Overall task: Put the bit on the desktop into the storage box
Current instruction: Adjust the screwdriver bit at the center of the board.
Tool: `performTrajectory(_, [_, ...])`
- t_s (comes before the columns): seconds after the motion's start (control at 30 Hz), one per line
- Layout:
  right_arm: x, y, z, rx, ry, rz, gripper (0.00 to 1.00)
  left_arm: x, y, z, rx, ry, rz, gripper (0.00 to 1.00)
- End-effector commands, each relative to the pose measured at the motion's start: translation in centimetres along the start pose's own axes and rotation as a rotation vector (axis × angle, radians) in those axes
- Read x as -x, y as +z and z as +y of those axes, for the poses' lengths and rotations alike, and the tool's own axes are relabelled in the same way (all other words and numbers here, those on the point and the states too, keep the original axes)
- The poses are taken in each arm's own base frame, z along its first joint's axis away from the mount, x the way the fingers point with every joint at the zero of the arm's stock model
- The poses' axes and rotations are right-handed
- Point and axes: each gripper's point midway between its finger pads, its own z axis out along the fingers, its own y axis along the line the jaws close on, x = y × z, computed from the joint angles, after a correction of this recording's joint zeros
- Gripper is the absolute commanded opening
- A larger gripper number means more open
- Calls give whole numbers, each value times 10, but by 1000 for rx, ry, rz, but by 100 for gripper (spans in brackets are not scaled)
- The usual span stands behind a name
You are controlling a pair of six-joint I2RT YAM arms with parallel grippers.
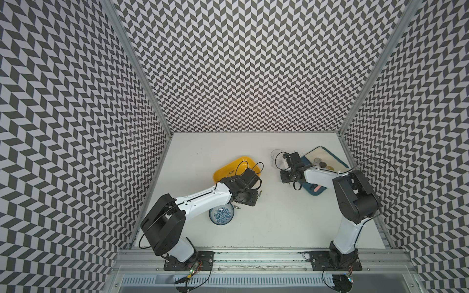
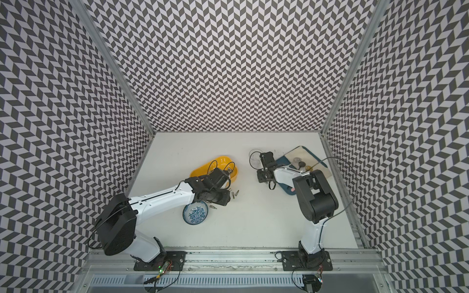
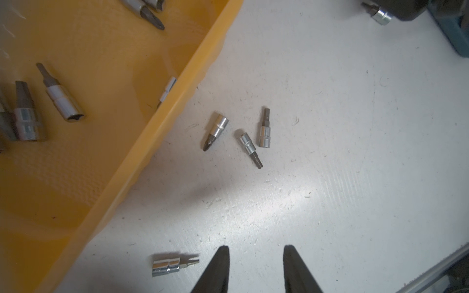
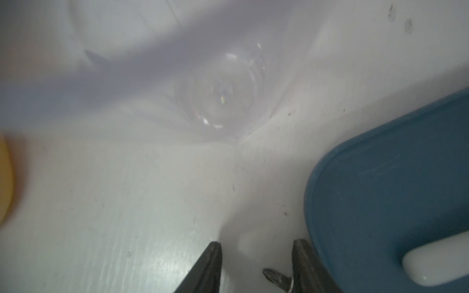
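Observation:
The yellow storage box [image 3: 177,101] [image 1: 228,168] [image 2: 220,162] holds several silver bits [image 3: 63,101]. On the white desktop [image 3: 330,152] next to its wall lie three bits [image 3: 215,130] in a loose cluster, seen too in a top view as bits [image 2: 234,194]. A single bit [image 3: 172,265] rests just beside one finger of my left gripper [image 3: 256,250], which hangs open and empty over the desktop. My right gripper [image 4: 256,245] is open near the table. A dark-tipped bit [image 4: 276,277] lies between its fingers, close against one of them.
A dark-blue board [image 4: 380,190] [image 1: 327,157] lies right beside my right gripper, with a white piece [image 4: 431,263] on it. A clear glass [image 4: 223,93] [image 1: 278,158] stands just ahead. A blue-and-white patterned bowl [image 1: 221,214] sits under my left forearm, with a bit [image 1: 238,207] beside it.

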Motion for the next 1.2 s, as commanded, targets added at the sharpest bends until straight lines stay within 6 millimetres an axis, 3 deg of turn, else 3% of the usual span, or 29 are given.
performTrajectory(0.0, [-7, -11, -1, -9, 9, 12, 50, 4, -6, -7, -20, 4, -32, 39])
performTrajectory(1.17, [-46, -26, 19, 85, -18, 137, 39, -3, -4, -16, -27, 14, -26, 39])
